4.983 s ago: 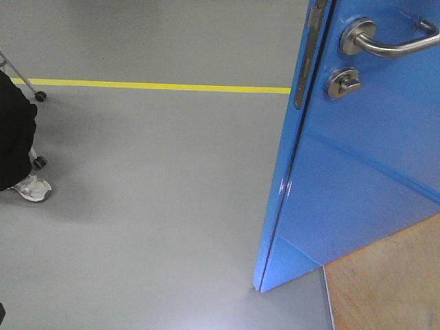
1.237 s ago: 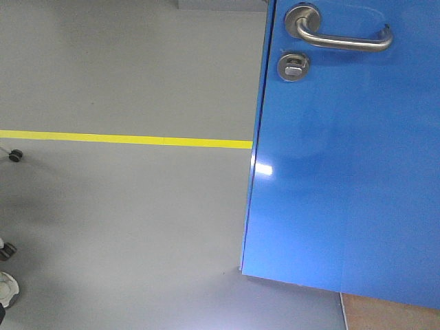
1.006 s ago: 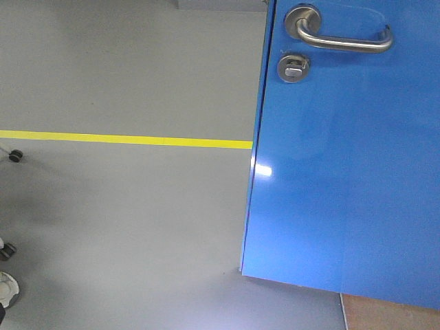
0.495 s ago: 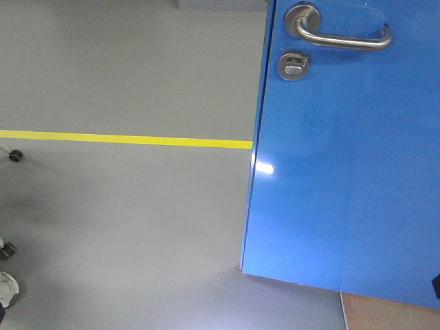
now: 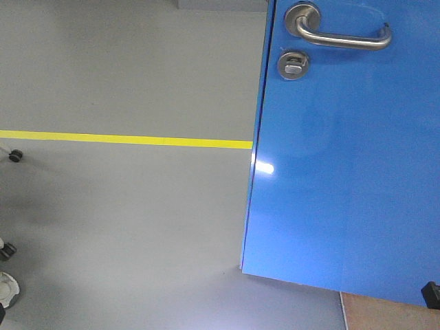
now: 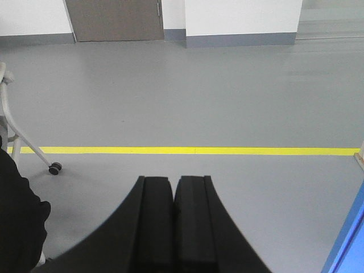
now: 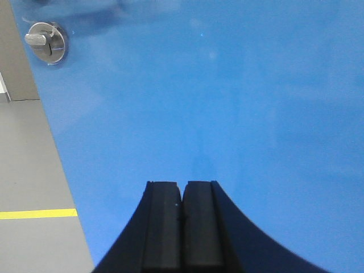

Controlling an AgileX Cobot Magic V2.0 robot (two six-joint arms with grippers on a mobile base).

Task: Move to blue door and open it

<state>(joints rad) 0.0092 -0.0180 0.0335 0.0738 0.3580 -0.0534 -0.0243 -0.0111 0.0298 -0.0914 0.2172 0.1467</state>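
A: State of each gripper?

B: Right gripper (image 7: 182,213): pads pressed together, holding nothing, pointed square at the door (image 7: 227,102), which fills its view. Left gripper (image 6: 173,210): also closed and empty, facing bare floor (image 6: 187,96) and the yellow line (image 6: 187,151); the door edge shows only at its 4 o'clock.

A: Which arm is nearer?

B: The right, by my judgement. From its tips the lock (image 7: 48,42) lies at 10 o'clock. In the front view the handle (image 5: 340,34) sits above the lock, long axis horizontal, running toward 3 o'clock
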